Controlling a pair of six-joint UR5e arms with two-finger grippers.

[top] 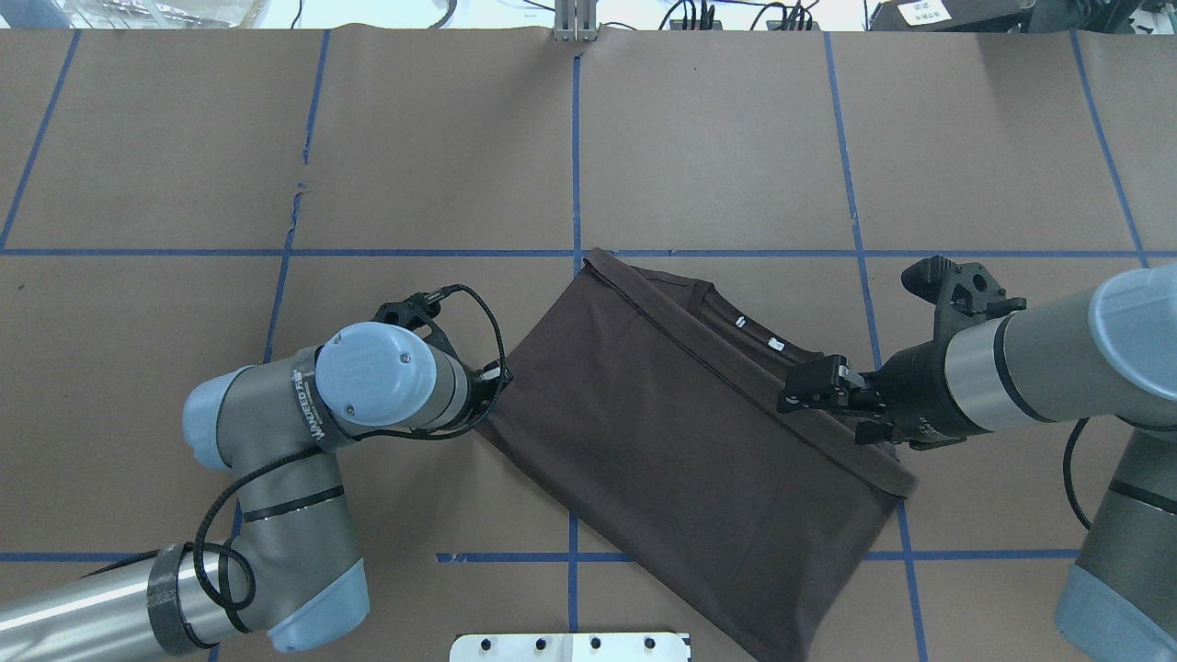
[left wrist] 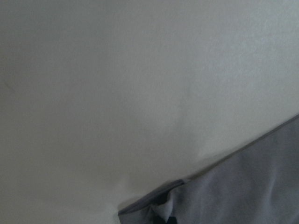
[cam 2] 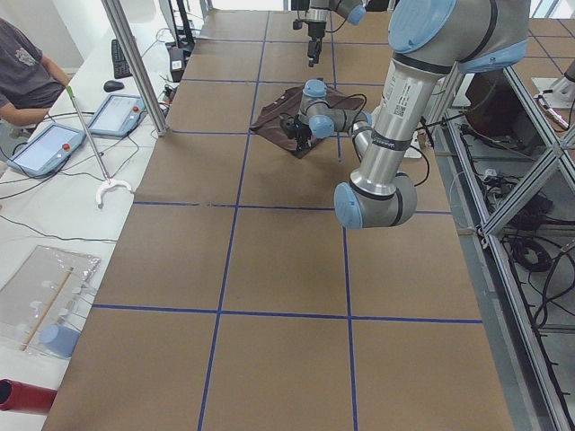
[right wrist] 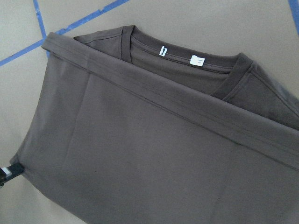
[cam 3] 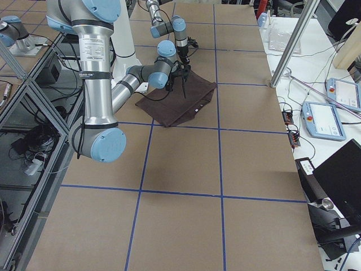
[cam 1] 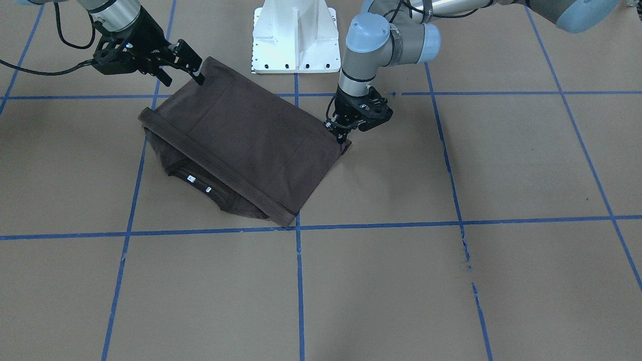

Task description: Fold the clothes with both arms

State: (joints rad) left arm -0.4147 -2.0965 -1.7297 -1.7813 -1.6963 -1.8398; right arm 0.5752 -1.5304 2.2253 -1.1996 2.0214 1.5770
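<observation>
Across from the robot, the front-facing view shows a dark brown shirt (cam 1: 241, 140) lying folded and slanted on a brown paper-covered table (cam 1: 451, 281) marked with blue tape (cam 1: 300, 281) lines. Its hem is folded over toward the collar (cam 1: 199, 184), which peeks out on the side away from the robot with two small white labels (cam 1: 191, 177). The left claw (cam 1: 344, 142) points down, its fingers pinched together on the shirt's corner at the view's right. The right claw (cam 1: 184, 79) hangs by the corner nearest the white base (cam 1: 295, 35), fingers spread, holding nothing.

From overhead, the shirt lies mid-table. The left arm's wrist covers its claw at the shirt's left corner. The right claw hovers above the folded hem, near the labels.

From the left end, the shirt is far down the table, with the near arm's claw at its edge. A person (cam 2: 22, 72) sits at a side desk.

From the right end, both arms meet over the shirt.

The left wrist view shows a puckered shirt corner low in the frame against bare table.

The right wrist view looks down on most of the shirt: collar, labels and hem fold.
</observation>
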